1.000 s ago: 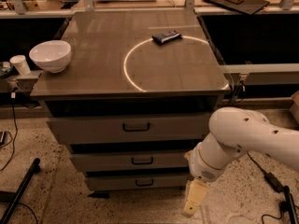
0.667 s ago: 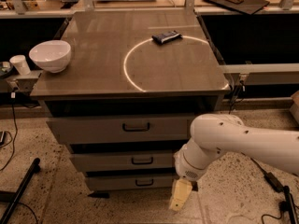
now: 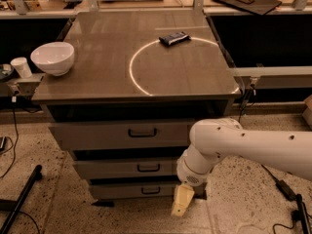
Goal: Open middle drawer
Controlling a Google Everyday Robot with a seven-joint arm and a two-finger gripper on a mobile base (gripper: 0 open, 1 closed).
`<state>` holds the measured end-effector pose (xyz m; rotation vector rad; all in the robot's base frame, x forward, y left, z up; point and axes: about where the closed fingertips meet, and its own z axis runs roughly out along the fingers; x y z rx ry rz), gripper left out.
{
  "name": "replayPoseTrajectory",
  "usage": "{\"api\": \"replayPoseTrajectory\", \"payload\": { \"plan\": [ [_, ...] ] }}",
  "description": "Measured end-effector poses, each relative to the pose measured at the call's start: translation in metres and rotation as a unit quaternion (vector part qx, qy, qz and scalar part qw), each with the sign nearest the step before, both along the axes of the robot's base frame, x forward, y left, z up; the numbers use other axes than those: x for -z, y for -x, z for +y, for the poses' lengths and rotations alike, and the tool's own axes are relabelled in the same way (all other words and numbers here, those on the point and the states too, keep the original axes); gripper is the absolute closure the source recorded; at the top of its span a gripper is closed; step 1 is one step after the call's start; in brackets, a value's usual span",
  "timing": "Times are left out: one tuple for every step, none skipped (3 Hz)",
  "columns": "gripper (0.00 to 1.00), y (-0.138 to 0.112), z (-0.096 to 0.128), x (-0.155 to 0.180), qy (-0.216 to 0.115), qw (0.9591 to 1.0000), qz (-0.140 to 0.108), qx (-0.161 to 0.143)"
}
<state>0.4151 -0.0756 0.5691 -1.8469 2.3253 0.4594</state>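
Camera view: we log the gripper (image 3: 183,202) low by the lowest drawer's (image 3: 122,191) right end, below the middle drawer (image 3: 107,169); we cannot tell its grip.

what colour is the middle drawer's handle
Dark, nearly black, on the grey middle drawer, camera view; the gripper hangs lower right of it.
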Motion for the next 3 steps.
{"api": "replayPoseTrajectory", "payload": {
  "plan": [
    [0.00,-0.012,0.005,0.014,-0.002,1.0000,-0.004,0.002],
    [0.00,-0.024,0.008,0.038,-0.003,0.9999,-0.002,0.011],
    [0.00,-0.029,0.008,0.053,-0.001,0.9998,0.002,0.020]
  ]
}}
